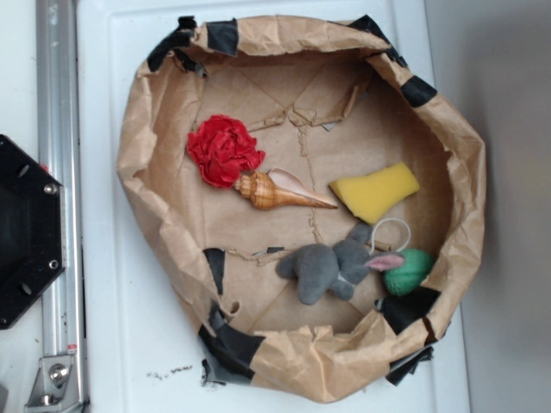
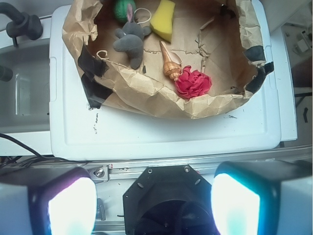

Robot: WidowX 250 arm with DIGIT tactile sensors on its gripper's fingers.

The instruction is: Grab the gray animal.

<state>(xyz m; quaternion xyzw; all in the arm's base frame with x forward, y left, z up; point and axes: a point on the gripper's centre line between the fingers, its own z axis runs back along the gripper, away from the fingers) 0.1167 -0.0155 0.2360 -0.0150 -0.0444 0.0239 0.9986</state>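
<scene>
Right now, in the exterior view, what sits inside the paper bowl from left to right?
Red fabric flower → seashell → gray animal → green knitted ball. The yellow sponge overlaps the last two in left-right span, so I leave it out.

Gray animal [image 1: 323, 268] open from above, green ball [image 1: 408, 271] touching its ear side, sponge [image 1: 375, 190] and seashell [image 1: 280, 192] near behind it, paper basket wall [image 1: 293, 361] close in front, bare floor toward red flower [image 1: 224, 151]
</scene>
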